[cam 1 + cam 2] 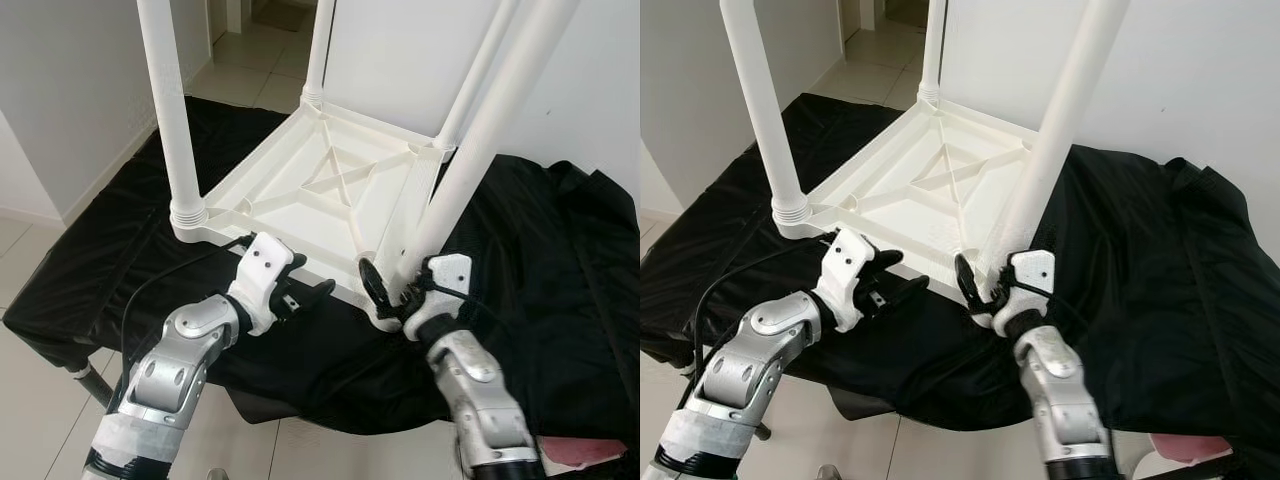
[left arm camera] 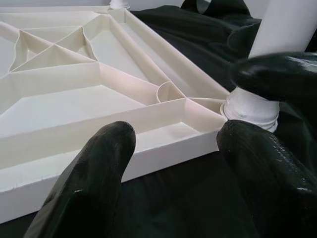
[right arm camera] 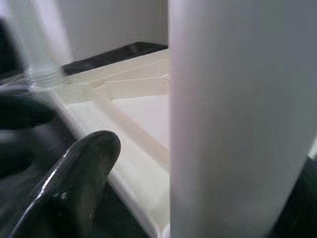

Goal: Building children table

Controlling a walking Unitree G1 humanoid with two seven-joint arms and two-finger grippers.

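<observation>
A white plastic children's table (image 1: 300, 190) lies upside down on a black cloth. Three white legs stand in its corner sockets: the near-left one (image 1: 172, 110), one at the back (image 1: 319, 50) and one at the back right (image 1: 478, 75). A fourth leg (image 1: 480, 150) stands at the near-right corner. My right gripper (image 1: 390, 285) is open around its base. One finger (image 3: 84, 173) sits a little off the leg (image 3: 237, 114), which hides the other. My left gripper (image 1: 308, 295) hangs open and holds nothing, just in front of the table's near edge (image 2: 124, 158).
The black cloth (image 1: 560, 260) covers a low surface that ends just before me. Pale tiled floor (image 1: 40, 400) lies around it, with white walls to the left and behind. A black cable (image 1: 170, 272) runs to my left wrist. Something pink (image 1: 580, 455) lies at the lower right.
</observation>
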